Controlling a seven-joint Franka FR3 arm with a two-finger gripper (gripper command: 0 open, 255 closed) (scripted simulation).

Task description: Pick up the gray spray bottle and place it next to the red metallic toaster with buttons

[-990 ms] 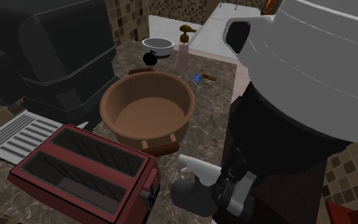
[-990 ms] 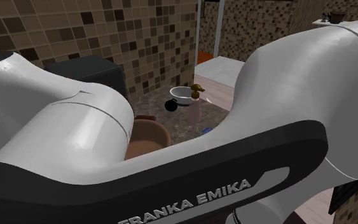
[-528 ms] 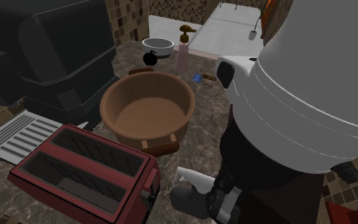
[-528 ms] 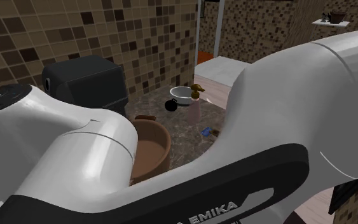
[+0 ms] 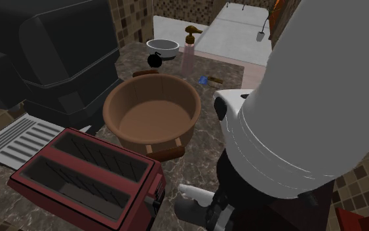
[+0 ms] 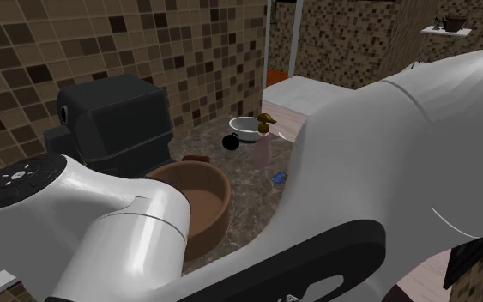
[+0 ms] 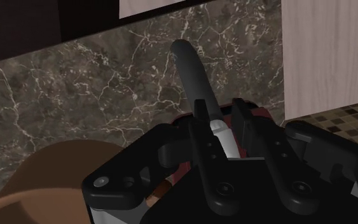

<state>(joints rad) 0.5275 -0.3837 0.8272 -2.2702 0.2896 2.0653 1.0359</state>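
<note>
- Wrist view first: the hand [image 7: 220, 109] is seen clenched on the gray spray bottle [image 7: 192, 67]. Both black fingers are pressed against its neck, and the dark body juts out beyond them over the marbled desk [image 7: 75, 95].
- Shoulder view next: the bottle [image 5: 191, 202] is found low and tilted, just beside the right end of the red toaster [image 5: 84, 174], under the big white arm.
- The pickup is judged done, since the bottle is gripped and sits close to its target.
- Whether the bottle's base is touching the desk cannot be told.
- Left to do: the bottle is to be set down beside the toaster, the grip opened and the hand drawn clear.
- The brown bowl [image 5: 151, 108] is noted beyond the toaster, apart from the bottle.
</note>
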